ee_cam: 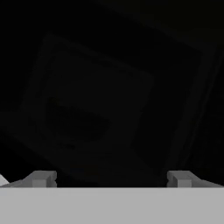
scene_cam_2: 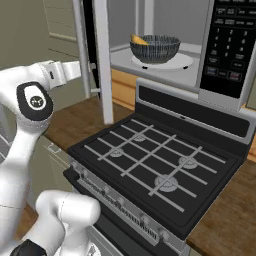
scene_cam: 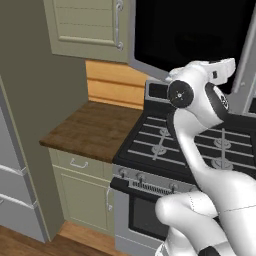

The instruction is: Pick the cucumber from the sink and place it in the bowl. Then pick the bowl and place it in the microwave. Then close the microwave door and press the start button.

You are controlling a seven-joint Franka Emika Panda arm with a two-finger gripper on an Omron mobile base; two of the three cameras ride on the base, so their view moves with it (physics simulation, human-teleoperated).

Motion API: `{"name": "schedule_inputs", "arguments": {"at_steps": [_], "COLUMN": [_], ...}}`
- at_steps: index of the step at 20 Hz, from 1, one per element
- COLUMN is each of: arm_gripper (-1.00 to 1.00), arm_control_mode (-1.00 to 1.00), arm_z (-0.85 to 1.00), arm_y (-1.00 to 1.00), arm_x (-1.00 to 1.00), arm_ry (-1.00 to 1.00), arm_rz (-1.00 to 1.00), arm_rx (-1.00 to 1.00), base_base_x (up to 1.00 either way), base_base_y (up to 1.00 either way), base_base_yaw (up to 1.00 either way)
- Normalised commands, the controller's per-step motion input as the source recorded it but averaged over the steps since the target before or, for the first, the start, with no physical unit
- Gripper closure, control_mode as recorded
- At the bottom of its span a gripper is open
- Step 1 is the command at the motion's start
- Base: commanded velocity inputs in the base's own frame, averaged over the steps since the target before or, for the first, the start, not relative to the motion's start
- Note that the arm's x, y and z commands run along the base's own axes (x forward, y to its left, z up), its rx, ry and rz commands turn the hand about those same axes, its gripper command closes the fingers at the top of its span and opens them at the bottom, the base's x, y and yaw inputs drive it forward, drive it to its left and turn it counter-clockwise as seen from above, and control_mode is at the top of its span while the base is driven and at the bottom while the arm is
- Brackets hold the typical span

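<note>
The microwave (scene_cam_2: 227, 45) hangs over the range with its door (scene_cam_2: 101, 60) swung open, seen edge-on in the right base view. Inside, the dark ribbed bowl (scene_cam_2: 155, 49) sits on the white turntable, and the yellow-orange cucumber (scene_cam_2: 138, 39) lies in it at the left rim. The door's black glass (scene_cam: 190, 35) faces the left base camera. My gripper (ee_cam: 111, 179) is open, its fingertips (ee_cam: 41, 178) spread wide, right up against the outer side of that dark glass. The sink is out of view.
Below the microwave is a steel range with grey grates (scene_cam_2: 150, 160) and front knobs. A wooden counter (scene_cam: 95, 127) lies left of it, under a pale green wall cabinet (scene_cam: 85, 25). A tall grey fridge (scene_cam: 10, 175) stands far left.
</note>
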Motion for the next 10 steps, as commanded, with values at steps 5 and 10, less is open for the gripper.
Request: {"name": "schedule_inputs", "arguments": {"at_steps": [5,10], "arm_gripper": [-1.0,-1.0], "arm_control_mode": [-1.0,-1.0], "arm_z": [0.0,0.0], "arm_y": [-0.74,-0.43], "arm_x": [0.63,0.79], "arm_ry": [-0.02,-0.04], "arm_rz": [0.11,0.14], "arm_rx": [0.24,0.19], "base_base_x": [0.0,0.0], "base_base_y": [0.0,0.0], "base_base_yaw": [0.0,0.0]}}
